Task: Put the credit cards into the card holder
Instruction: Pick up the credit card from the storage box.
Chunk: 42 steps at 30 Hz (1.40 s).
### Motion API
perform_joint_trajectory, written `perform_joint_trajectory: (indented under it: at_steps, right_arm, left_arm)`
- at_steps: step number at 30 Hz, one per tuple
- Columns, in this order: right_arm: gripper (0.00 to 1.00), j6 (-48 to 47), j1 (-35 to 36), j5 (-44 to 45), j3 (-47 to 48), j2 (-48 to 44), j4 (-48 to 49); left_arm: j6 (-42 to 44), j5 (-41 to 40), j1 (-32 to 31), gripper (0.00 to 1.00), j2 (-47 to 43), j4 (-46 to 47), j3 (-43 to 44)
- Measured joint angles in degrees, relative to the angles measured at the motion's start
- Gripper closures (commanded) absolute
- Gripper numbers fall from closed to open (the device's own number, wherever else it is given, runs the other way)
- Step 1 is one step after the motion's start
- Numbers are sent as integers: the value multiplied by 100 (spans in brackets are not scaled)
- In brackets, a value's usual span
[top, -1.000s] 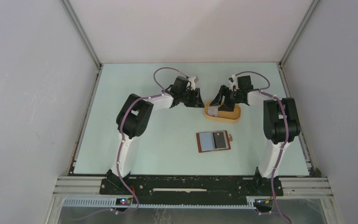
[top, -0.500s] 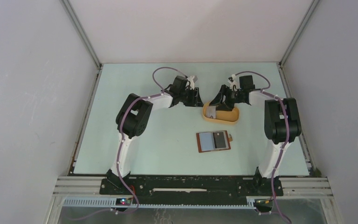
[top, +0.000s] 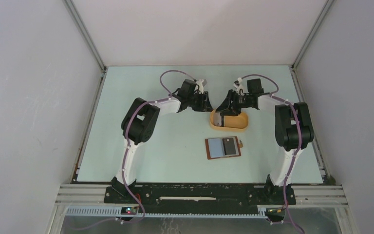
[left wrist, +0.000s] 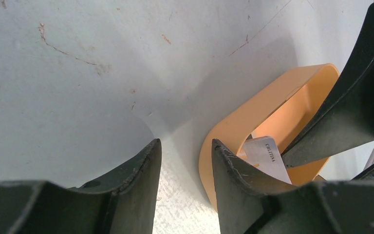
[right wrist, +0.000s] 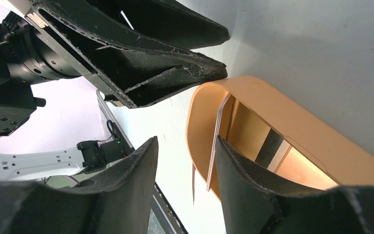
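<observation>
**Fig. – Tray shifted left, R jaws narrower at its end wall**

Vs. 1 s earlier: the orange-yellow oval tray point(top: 230, 128) sits slightly further to the left on the table point(top: 165, 146). The R jaws have gone with it and stand narrower. L arm and card holder point(top: 207, 148) are unchanged.

(a) Top view. Both arms reach to the far middle of the table, and their jaws meet at the tray's left end. The card holder lies open and flat nearer the arm bases, well apart from the tray. A pale grey-blue card point(top: 215, 147) lies on its left half, the right half is dark, and a small snap tab point(top: 241, 144) sticks out at the right edge.

(b) L wrist. L jaws are spread w/ only bare table between the fingers point(left wrist: 131, 185), pinching nothing. The tray's curved end lies just beside one finger, outside the gap. Inside the tray a pale card w/ printed lettering point(left wrist: 267, 157) leans against the wall.

(c) R wrist. R jaws are part-spread and straddle the tray's end wall. A card stands on edge inside that wall, close against the inner finger point(right wrist: 253, 195). Table shows between the outer finger and the wall, so no full pinch. Whether the inner finger touches the card cannot be told.
</observation>
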Motion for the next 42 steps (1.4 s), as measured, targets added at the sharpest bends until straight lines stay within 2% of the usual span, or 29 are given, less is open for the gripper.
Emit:
perform_joint_trajectory:
  at_steps: [11,27,42]
  right_arm:
    - [51,-138,142,179,214,66,-293]
    - [46,-702,306,728,568,313,-1086]
    - [46,-1665,420,468,1062,758,-2068]
  left_arm:
    - [-2,111,-26,52,7,-4,0]
    - [-4,203,-68,52,26,4,0]
    - [-7,212,-63,52,26,9,0]
